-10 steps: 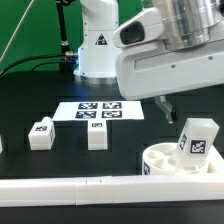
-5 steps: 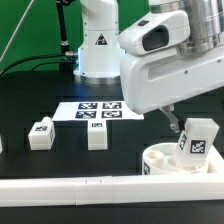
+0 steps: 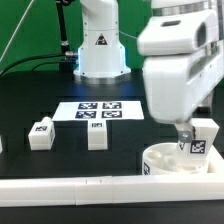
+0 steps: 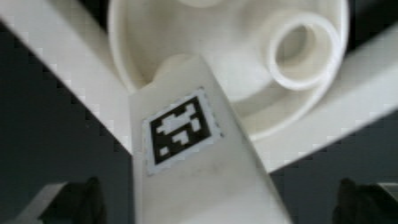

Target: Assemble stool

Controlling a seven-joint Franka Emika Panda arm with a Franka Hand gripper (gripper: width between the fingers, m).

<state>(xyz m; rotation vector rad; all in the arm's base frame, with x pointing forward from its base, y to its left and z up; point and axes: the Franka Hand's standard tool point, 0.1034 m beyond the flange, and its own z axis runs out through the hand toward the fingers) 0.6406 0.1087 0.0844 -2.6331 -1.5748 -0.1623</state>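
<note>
The round white seat disc (image 3: pixel 165 160) lies at the exterior view's right. A tagged white leg (image 3: pixel 203 140) stands tilted in it. My gripper (image 3: pixel 185 135) has come down at this leg. In the wrist view the leg (image 4: pixel 196 150) rises between my fingers (image 4: pixel 80 200), with a dark gap on each side, so the gripper (image 4: pixel 222 205) is open and not touching it. The seat (image 4: pixel 196 30) with an empty socket (image 4: pixel 302 50) lies behind the leg. Two more loose legs (image 3: pixel 41 134) (image 3: pixel 97 133) lie on the black table.
The marker board (image 3: pixel 100 109) lies flat behind the loose legs. A long white rail (image 3: pixel 70 186) runs along the front edge. The robot base (image 3: pixel 100 45) stands at the back. Another white part (image 3: pixel 2 145) shows at the far left edge.
The arm has come down a little, so the gripper now sits at the leg standing in the seat. The parts have not moved.
</note>
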